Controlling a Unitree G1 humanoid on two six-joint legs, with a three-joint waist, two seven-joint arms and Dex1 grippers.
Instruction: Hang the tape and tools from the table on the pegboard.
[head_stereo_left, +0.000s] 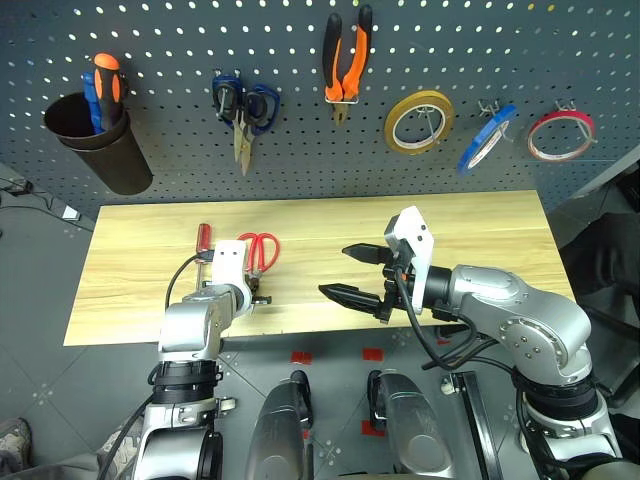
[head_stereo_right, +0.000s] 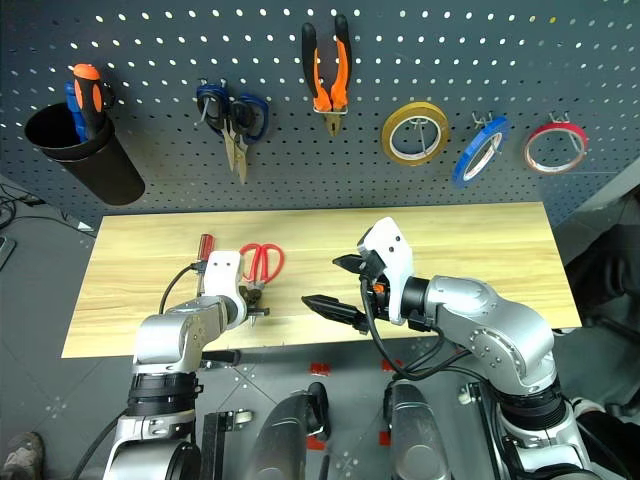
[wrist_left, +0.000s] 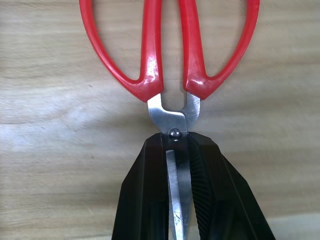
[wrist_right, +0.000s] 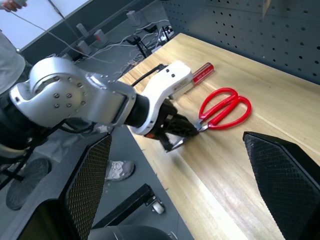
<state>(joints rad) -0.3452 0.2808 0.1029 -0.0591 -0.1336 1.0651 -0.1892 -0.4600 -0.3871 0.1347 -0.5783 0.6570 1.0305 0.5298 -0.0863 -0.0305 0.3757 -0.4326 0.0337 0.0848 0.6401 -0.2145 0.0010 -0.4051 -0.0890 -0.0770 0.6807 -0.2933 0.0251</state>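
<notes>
Our left gripper (wrist_left: 177, 200) clamps the red-handled scissors (head_stereo_left: 262, 250) by the blades near the table's (head_stereo_left: 480, 225) front edge, handles toward the pegboard (head_stereo_left: 300, 150); our right gripper (head_stereo_left: 355, 273) gapes wide.

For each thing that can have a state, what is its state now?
red-handled scissors: flat on table, blades gripped
left gripper: shut on the blades
right gripper: open, above table
red-handled screwdriver: lying on table
pliers: hung on pegboard
blue tape: hung

Left gripper (head_stereo_left: 258, 291) near table's (head_stereo_left: 500, 240) front edge, clamped on red-handled scissors (head_stereo_left: 262, 249); red-handled screwdriver (head_stereo_left: 203, 240) just beside. Right gripper (head_stereo_left: 352, 272) spread wide above table. Pliers (head_stereo_left: 346, 58) hang on pegboard (head_stereo_left: 300, 140).
</notes>
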